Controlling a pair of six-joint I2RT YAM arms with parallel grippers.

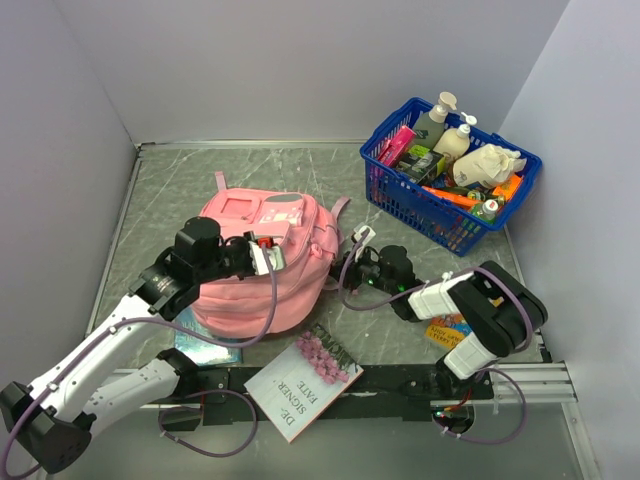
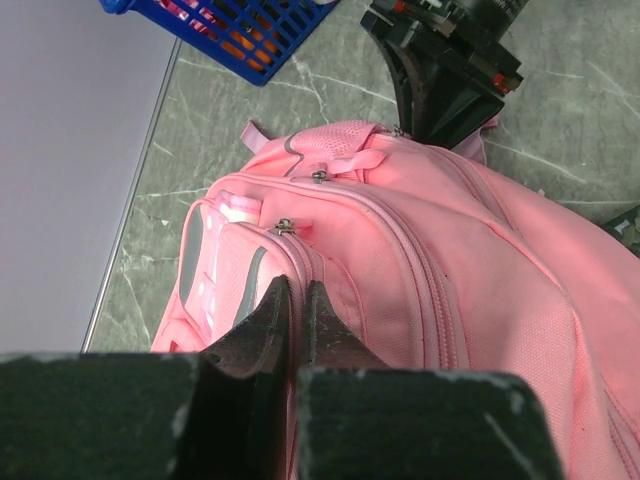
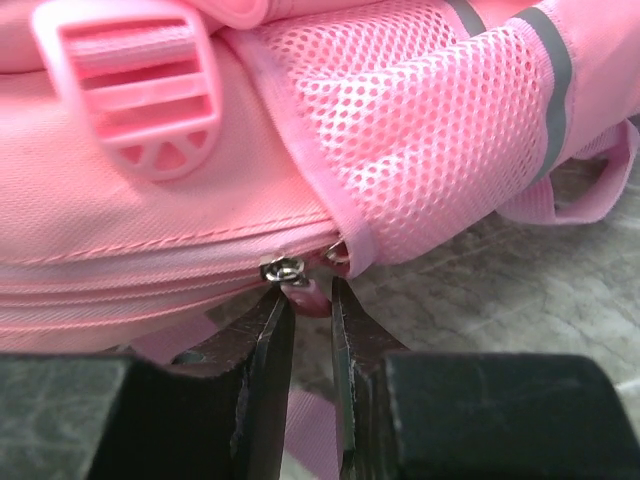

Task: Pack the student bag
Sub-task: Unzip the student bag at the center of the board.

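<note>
The pink student bag lies in the middle of the table, its front pockets facing up. My left gripper rests on top of it, shut on a fold of the fabric by the front pocket zip. My right gripper is at the bag's right side, below the mesh pocket. Its jaws stand narrowly apart around the small pink zipper pull that hangs from a metal slider. The pull touches the left finger, and a thin gap shows beside the right one.
A blue plastic basket full of bottles and small items stands at the back right. A white book lies at the front edge, a blue booklet sits under the left arm, and a colourful card under the right arm. Walls enclose the table.
</note>
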